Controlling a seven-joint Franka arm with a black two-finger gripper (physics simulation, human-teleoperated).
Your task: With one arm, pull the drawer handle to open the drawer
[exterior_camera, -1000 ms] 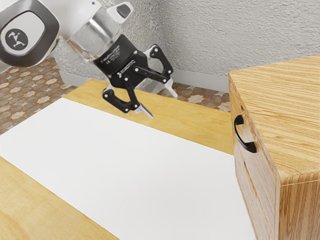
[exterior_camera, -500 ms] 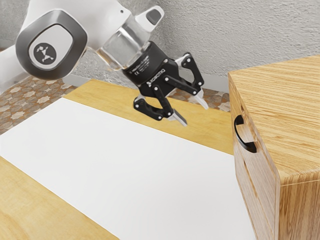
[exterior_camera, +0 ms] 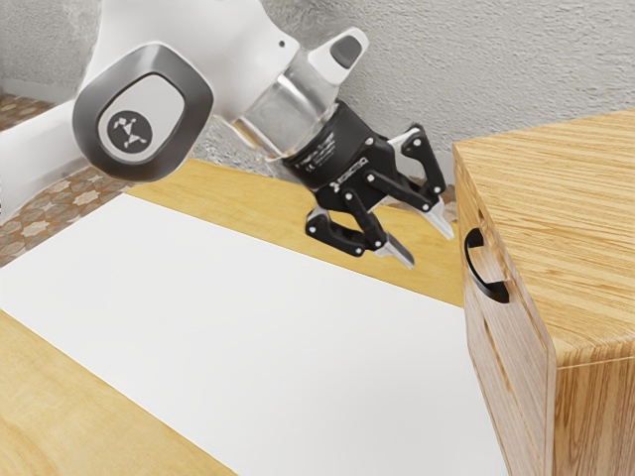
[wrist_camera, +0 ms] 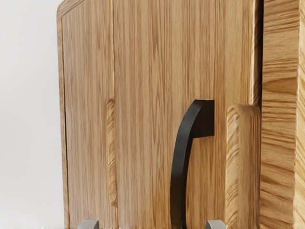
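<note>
At the exterior view's left, well apart from the handle (exterior_camera: 483,266), the white arm (exterior_camera: 139,119) comes in over the white sheet (exterior_camera: 228,327) that covers much of the wooden table (exterior_camera: 268,203). It leans toward the handle, so that the wrist points almost straight at it. Nearer the handle but short of touching it hangs the black gripper (exterior_camera: 425,243). Its fingers are spread wide with nothing between them, which looks like readiness to slip one finger down each side of the handle. In the wrist view the two grey fingertips (wrist_camera: 88,223) stand to either side of the handle (wrist_camera: 183,162), with the bar nearer one of them than the other. The hand therefore seems roughly lined up, and I judge the approach to be close to its end. The handle itself is a dark curved bow, fixed level across the drawer (wrist_camera: 147,95) and standing proud of the wood, which leaves room behind it for a finger. The drawer front looks flush with the face around the handle, so the drawer appears shut and the pull is not yet begun. Beyond the handle, at the exterior view's right, stands the wooden cabinet (exterior_camera: 566,228) that holds the drawer.
</note>
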